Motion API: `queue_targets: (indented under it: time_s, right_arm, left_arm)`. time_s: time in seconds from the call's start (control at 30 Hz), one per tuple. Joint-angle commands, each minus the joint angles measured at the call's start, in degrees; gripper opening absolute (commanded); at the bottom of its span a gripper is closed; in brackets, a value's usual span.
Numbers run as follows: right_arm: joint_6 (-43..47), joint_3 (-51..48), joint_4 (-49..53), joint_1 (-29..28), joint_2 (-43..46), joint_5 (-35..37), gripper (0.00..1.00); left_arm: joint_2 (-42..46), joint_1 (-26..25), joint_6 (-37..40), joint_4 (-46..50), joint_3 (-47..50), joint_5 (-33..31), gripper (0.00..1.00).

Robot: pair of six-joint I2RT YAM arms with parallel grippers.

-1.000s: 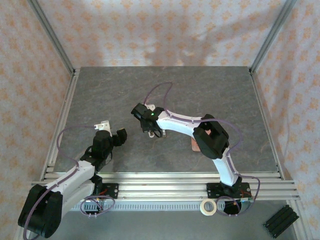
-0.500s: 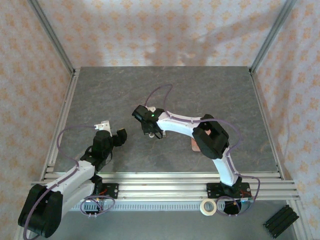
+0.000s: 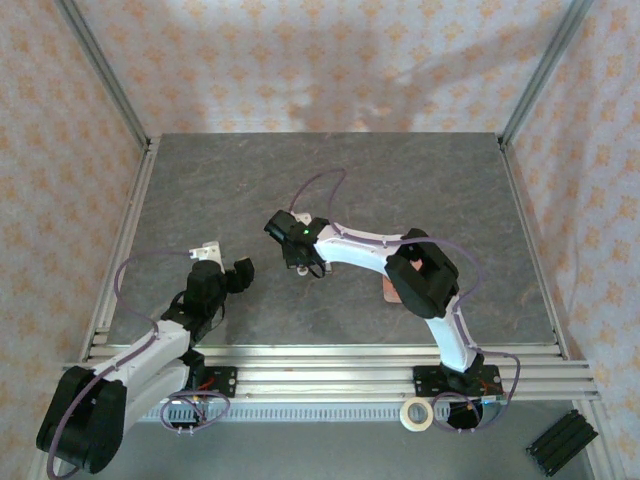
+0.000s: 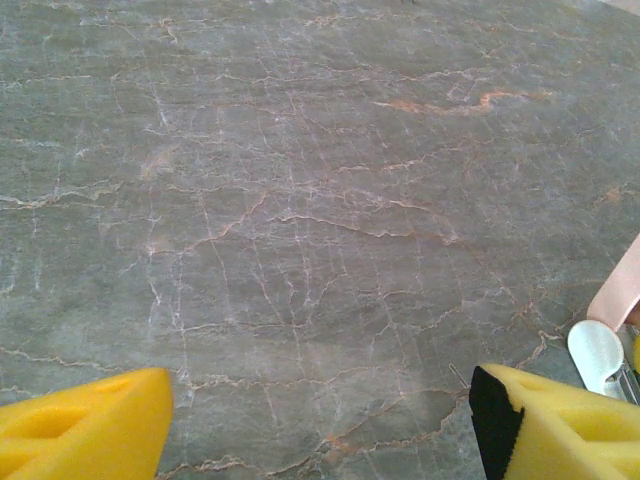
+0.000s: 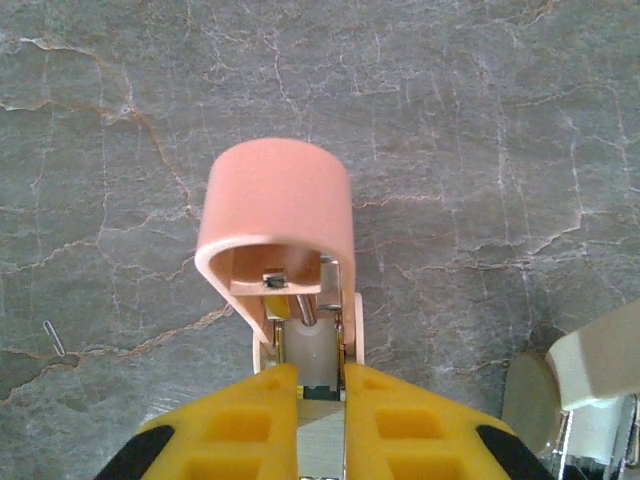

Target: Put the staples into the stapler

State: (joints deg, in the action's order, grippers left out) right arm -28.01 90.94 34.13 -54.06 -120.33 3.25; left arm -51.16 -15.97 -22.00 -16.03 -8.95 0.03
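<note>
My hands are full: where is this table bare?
Bare: the far half of the table, by the back wall, and right of the right arm. Crowded: the middle, where the right pincer grips the pink stapler near the left pincer.

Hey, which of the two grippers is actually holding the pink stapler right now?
The right gripper: its yellow fingers are clamped on the pink stapler. The left gripper stands wide open over the table, holding nothing.

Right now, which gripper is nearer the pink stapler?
Right. The right gripper is shut on the stapler itself. The left gripper hovers open over the table, apart from the stapler, off to its left in the top view.
</note>
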Motion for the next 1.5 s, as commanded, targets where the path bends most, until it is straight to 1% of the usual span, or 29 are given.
queue_targets:
  time_s: [0.0, 0.43, 0.77, 1.47]
  right_arm:
    - [-0.6, -0.1, -0.6, 0.0, 1.0, 1.6, 0.15]
    - [-1.5, -0.8, -0.1, -0.1, 1.5, 1.1, 0.15]
    - [-2.9, -1.5, -1.3, -0.1, 5.3, 2.9, 0.15]
    - [-3.4, -1.2, -1.7, -0.1, 1.2, 1.1, 0.15]
  left_arm:
    - [-0.2, 0.5, 1.2, -0.9, -1.6, 0.4, 0.78]
    - [-0.9, 0.5, 1.2, -1.5, -1.8, 0.7, 0.78]
    - [-0.4, 0.5, 1.6, -1.3, -1.9, 0.8, 0.78]
    - [-1.1, 0.5, 1.9, -1.4, -1.9, 0.5, 0.78]
